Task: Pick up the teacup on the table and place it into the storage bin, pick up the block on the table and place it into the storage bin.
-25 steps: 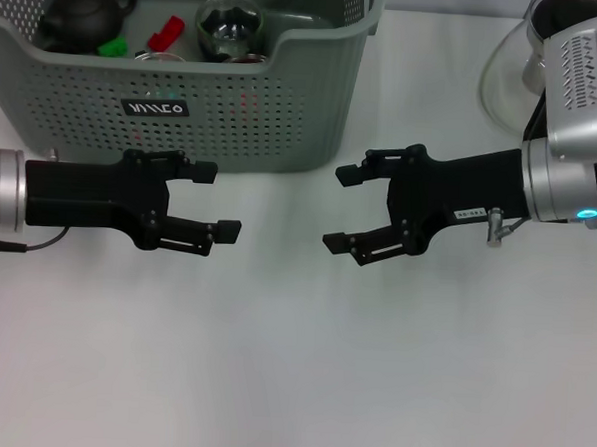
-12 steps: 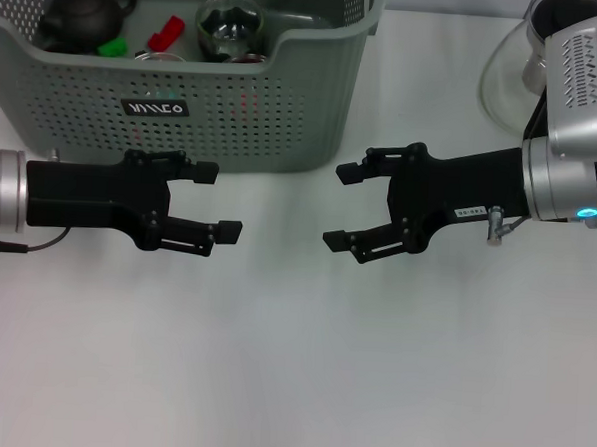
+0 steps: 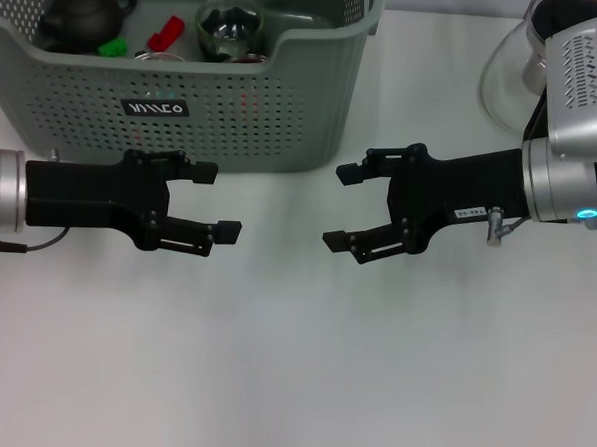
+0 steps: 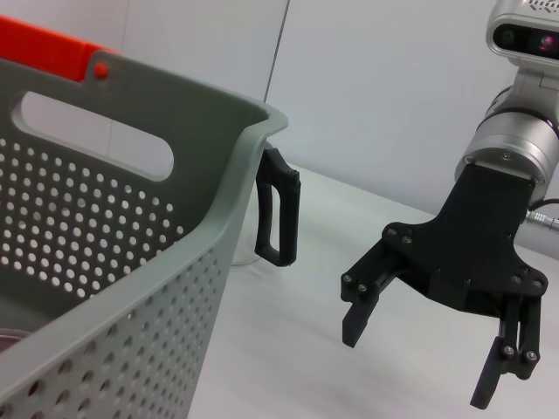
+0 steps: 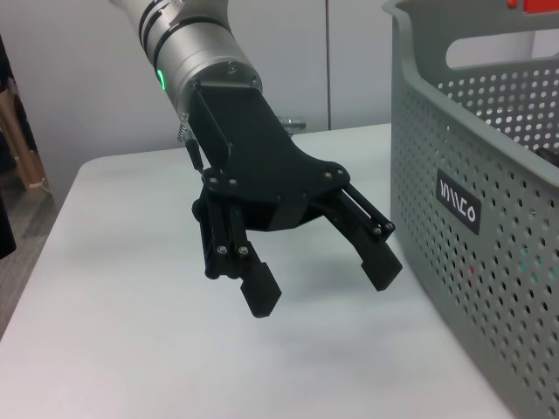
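Item 1: the large grey-green perforated plastic storage bin (image 3: 285,103), standing at the far side of the white table (image 3: 290,383), black label facing us.

Contents as we see them from the head view: a dark round teapot (image 3: 84,14), a small red block (image 3: 166,31), a small green block (image 3: 112,47), and a clear glass cup (image 3: 229,22), which we take to be the teacup. All lie inside the bin walls.

Item 2: our left gripper (image 3: 215,199), black, two-fingered, jaws spread wide and empty, hanging just in front of the bin's front wall.

Item 3: our right gripper (image 3: 341,206), same build, jaws likewise apart and empty, facing the left one across a bare gap of table.

Item 4: a clear glass vessel (image 3: 506,84) at the far right, off the bin, partly hidden by the right arm.

Status: no cup or block remains on the table in view; we judge both placements done, with nothing left to pick.
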{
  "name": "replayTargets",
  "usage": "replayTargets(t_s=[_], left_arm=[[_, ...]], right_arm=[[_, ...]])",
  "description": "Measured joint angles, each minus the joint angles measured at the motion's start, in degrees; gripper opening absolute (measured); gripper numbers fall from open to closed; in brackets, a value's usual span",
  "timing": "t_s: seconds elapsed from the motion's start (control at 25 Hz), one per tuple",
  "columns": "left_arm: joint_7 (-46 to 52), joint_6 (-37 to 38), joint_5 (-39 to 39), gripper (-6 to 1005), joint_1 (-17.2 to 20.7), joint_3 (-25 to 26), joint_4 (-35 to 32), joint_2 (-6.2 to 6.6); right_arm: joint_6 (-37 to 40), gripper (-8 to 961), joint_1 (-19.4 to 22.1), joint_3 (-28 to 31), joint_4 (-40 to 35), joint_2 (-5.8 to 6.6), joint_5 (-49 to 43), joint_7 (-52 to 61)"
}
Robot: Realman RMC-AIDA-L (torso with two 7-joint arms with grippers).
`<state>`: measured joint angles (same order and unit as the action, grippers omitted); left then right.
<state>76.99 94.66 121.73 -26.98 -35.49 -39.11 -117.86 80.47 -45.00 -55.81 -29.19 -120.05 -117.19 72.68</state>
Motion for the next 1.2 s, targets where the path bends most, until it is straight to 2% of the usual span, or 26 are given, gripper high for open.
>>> replayTargets(t_s=[1.2], left_arm=[[0.0,0.3,0.1,932,0.2,0.0,0.0,-0.09]], right_arm=[[0.0,896,-0.1,-0.3,0.0,-0.10,0.0,0.0]])
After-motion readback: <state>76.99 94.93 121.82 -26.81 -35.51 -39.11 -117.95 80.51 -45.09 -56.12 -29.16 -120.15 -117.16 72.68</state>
